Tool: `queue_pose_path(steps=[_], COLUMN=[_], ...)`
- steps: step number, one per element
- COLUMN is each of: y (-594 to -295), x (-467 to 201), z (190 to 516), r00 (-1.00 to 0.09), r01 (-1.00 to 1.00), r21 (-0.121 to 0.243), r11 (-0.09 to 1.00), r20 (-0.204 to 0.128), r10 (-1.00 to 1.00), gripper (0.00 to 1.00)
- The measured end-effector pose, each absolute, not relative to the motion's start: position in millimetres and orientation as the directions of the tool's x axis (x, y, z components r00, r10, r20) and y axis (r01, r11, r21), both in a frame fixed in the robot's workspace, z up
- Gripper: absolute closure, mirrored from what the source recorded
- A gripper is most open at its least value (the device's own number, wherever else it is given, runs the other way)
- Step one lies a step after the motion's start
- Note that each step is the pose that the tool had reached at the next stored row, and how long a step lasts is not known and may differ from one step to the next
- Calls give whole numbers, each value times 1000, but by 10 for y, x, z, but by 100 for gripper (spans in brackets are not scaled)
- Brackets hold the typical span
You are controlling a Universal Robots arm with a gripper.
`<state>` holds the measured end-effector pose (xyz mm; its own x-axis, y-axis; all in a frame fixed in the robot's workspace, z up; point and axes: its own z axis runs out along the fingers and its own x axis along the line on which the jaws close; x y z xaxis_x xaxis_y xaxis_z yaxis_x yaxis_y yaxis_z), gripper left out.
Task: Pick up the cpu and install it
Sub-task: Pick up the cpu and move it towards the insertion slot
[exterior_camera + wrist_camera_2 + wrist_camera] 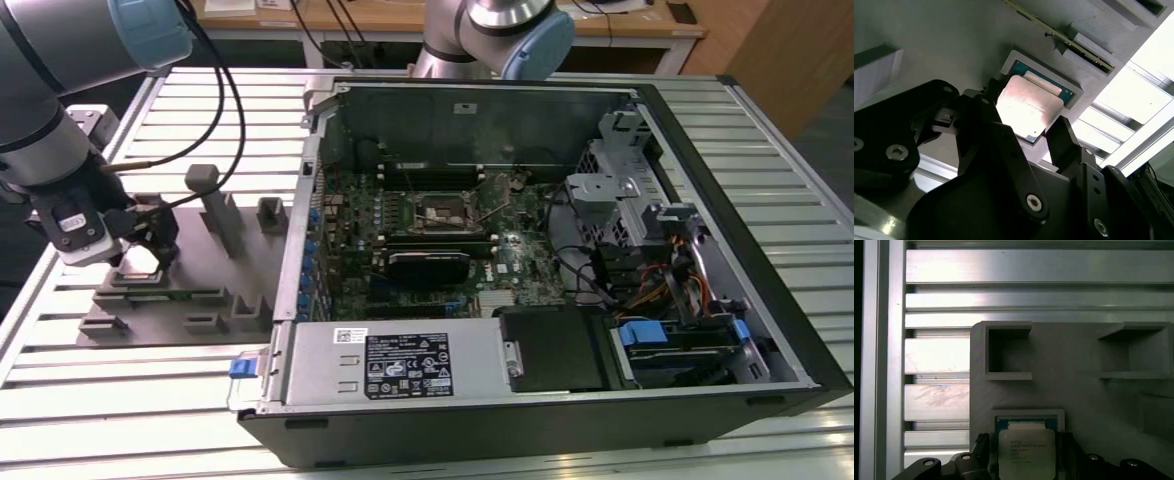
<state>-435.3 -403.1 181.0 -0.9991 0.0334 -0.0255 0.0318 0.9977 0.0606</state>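
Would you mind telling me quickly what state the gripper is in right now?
Gripper: open, straddling the cpu, which lies in a recess of the grey tray; nothing held.

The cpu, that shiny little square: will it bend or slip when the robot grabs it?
Probably stiff: the cpu looks like a flat plate with a metal top, so it should not flop. Its smooth, shiny top may be slippery. Being flat and square, it should not roll off the grey fixture.
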Motion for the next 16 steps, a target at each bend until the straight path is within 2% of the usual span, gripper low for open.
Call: queue_pose_path(steps=[1, 3, 16], y=[-4031, -4031, -4031], x=[-4353, -4353, -4353], z=[1810, 1810, 1865], r00=[-999, -999, -999], r01=[32, 32, 32], r21=[61, 61, 61], r11=[998, 998, 998], r20=[-26, -25, -25], r10=[33, 33, 33], gripper=[33, 45, 45])
